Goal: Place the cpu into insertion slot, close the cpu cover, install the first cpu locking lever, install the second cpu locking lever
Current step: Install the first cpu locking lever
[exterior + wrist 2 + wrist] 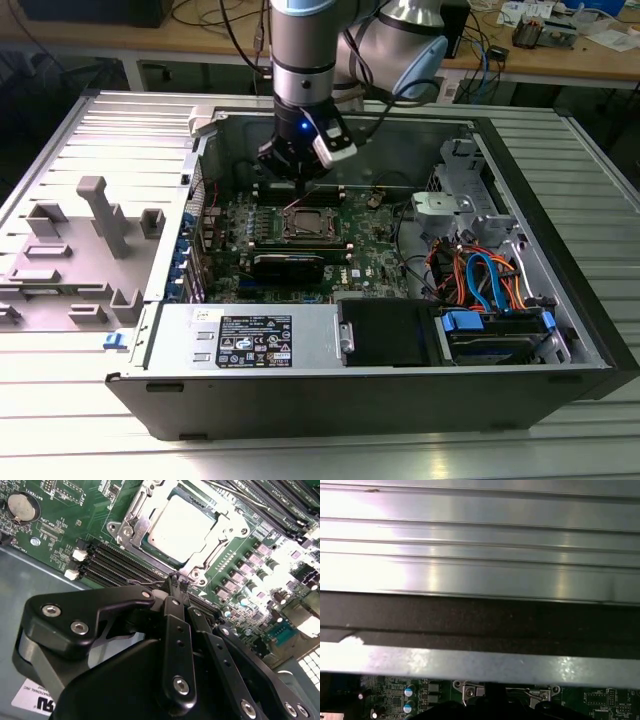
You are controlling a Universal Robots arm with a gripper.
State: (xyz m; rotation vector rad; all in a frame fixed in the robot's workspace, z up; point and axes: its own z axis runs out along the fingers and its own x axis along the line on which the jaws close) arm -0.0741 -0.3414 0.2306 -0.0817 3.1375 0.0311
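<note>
In the second wrist view the cpu point(182, 522) lies flat in the insertion slot point(308, 222) on the green motherboard point(75, 515). The silver cpu cover point(227, 530) is folded down around it, and the chip's metal top shows through the window. My gripper point(177, 580) hangs just off the socket's near edge with its black fingers drawn together. A thin wire locking lever point(145, 583) ends right at the fingertips; I cannot tell whether it is pinched. In the exterior view the gripper point(298, 180) hovers just behind the socket.
The open computer case point(330, 400) surrounds the board, with a power supply point(250, 340) in front, cables point(480, 275) and a drive cage on the exterior view's right. Black memory slots point(120, 562) run beside the socket. A grey fixture point(100, 215) stands on the exterior view's left.
</note>
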